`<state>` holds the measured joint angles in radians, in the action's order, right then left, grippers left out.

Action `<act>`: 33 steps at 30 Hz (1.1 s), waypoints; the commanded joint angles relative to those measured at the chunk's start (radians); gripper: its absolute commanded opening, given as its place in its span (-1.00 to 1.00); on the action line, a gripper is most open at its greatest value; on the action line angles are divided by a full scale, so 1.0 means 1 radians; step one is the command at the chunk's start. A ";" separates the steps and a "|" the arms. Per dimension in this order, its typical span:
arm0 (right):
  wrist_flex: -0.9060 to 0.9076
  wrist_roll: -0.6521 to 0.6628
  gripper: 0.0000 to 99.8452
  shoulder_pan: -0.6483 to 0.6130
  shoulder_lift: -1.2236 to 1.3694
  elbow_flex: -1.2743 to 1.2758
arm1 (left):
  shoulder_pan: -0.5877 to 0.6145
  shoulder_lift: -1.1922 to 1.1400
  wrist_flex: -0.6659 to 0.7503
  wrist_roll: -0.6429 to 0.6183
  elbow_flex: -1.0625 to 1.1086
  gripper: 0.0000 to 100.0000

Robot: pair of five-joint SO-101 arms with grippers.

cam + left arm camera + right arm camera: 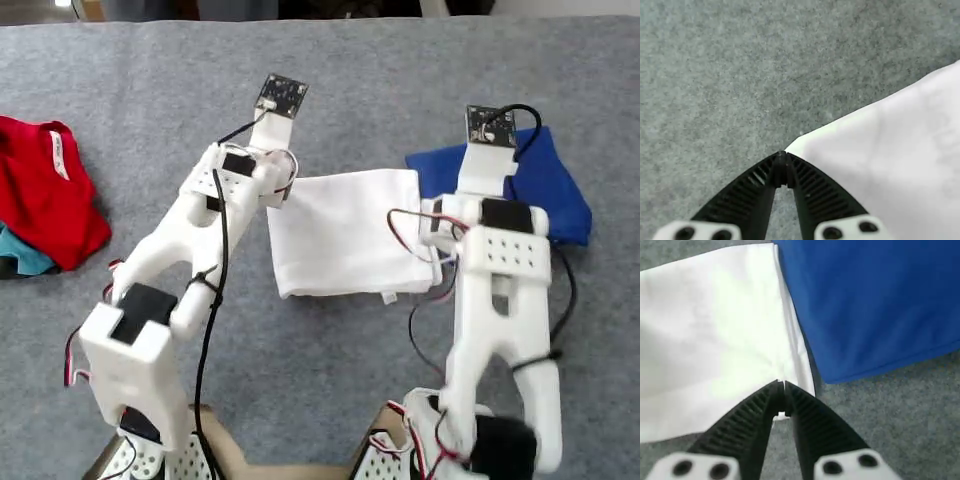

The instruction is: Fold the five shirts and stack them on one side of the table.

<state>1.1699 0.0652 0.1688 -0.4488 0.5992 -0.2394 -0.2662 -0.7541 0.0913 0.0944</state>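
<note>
A folded white shirt (pixel 345 235) lies in the middle of the grey table. My left gripper (pixel 785 172) is shut, its tips at the far left corner of the white shirt (pixel 890 165). My right gripper (pixel 780 399) is shut above the near right corner of the white shirt (pixel 705 335), with a sliver of white cloth showing between its fingers. A blue shirt (pixel 550 185) lies just right of the white one, and the blue shirt (pixel 875 305) meets the white edge close to my right gripper.
A crumpled red shirt (pixel 45 190) lies at the table's left edge over a teal shirt (pixel 20 258). Both arm bases (pixel 300 455) stand at the near edge. Bare grey carpet (pixel 400 60) stretches along the far side.
</note>
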 commanded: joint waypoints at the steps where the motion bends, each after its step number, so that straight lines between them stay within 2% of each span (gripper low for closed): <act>1: 0.109 0.014 -0.97 0.040 -0.108 -0.025 | 0.012 0.130 -0.095 0.057 -0.016 -0.95; 5: 0.152 -0.020 -0.97 0.080 -0.130 -0.013 | 0.012 0.256 -0.114 0.066 0.065 -0.95; 7: 0.149 -0.051 -0.89 0.069 -0.120 0.004 | 0.012 0.334 -0.104 0.066 0.136 -0.95; 13: 0.129 -0.285 -0.30 -0.055 -0.076 0.067 | 0.096 0.566 0.072 0.115 0.501 -0.94; 16: 0.054 -0.384 -0.10 -0.138 -0.041 0.119 | 0.173 0.621 0.164 0.115 0.668 -0.94; 21: -0.184 -0.519 -0.07 -0.210 0.035 0.191 | 0.231 0.623 0.218 0.110 0.803 -0.94; 23: -0.244 -0.559 -0.07 -0.222 0.076 0.203 | 0.231 0.623 0.218 0.072 0.828 -0.94; 26: -0.292 -0.608 -0.07 -0.226 0.154 0.202 | 0.231 0.623 0.219 0.012 0.845 -0.94; 33: -0.327 -0.612 -0.07 -0.238 0.271 0.203 | 0.228 0.621 0.242 -0.048 0.868 -0.94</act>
<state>0.8569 -0.5301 -0.0583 -0.1956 0.8048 -0.0184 0.3199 -0.5455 0.0637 0.9567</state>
